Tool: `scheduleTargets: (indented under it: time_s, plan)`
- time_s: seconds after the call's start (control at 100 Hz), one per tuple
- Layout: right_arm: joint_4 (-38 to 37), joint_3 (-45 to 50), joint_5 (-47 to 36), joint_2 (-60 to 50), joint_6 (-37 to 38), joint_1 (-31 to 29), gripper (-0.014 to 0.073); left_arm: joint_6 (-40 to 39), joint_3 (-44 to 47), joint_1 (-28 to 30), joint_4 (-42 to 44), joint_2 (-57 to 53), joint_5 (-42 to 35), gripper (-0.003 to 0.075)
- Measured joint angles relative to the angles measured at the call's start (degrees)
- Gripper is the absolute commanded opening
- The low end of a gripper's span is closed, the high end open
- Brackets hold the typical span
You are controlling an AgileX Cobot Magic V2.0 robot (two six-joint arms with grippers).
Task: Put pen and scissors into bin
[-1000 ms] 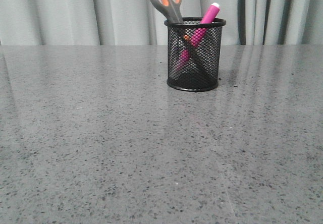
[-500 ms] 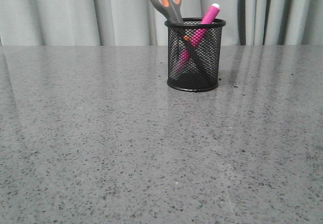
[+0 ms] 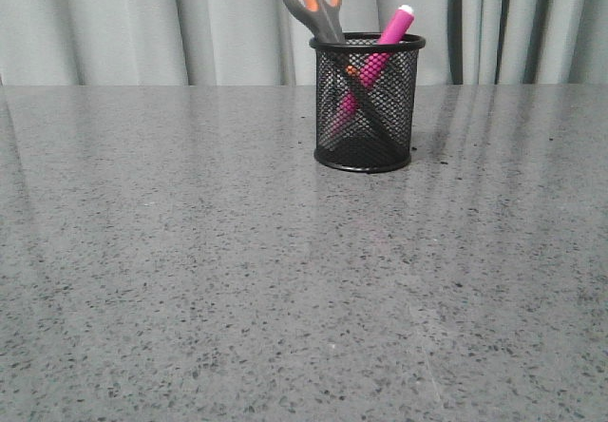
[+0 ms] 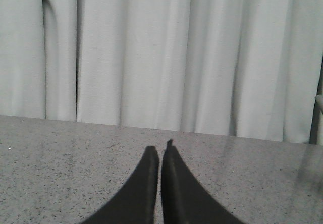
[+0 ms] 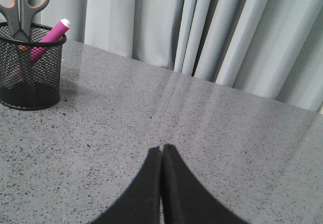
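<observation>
The grey speckled table (image 3: 237, 279) fills the front view, with the pale curtain (image 3: 114, 23) behind it. The bin (image 3: 366, 104) stands upright at about 1 o'clock from the table's middle. Inside it, the scissors (image 3: 318, 9) stand blades down, handles leaning toward 11 o'clock and cut off by the frame's top edge. The pen (image 3: 389, 34) leans toward 1 o'clock, white end up; its lower part is dim behind the mesh. The left gripper (image 4: 159, 151) and right gripper (image 5: 162, 148) are both closed on nothing, well apart from the bin.
</observation>
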Motion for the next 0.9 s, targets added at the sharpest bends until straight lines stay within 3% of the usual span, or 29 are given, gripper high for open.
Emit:
scheduleTargets:
  time_s: [0.73,0.84,0.9]
  plan:
    - [0.0,0.0,-1.12,0.0,-0.08,0.0,-0.0075,0.0,0.05,0.0,0.25,0.0,0.0,-0.0019]
    - [0.0,0.0,-1.12,0.0,-0.08,0.0,-0.0075,-0.66,0.05,0.0,5.85,0.0,0.0,-0.0019]
    - [0.0,0.0,-1.12,0.0,-0.08,0.0,-0.0075,-6.52,0.14,0.0,13.6,0.0,-0.39,-0.0019]
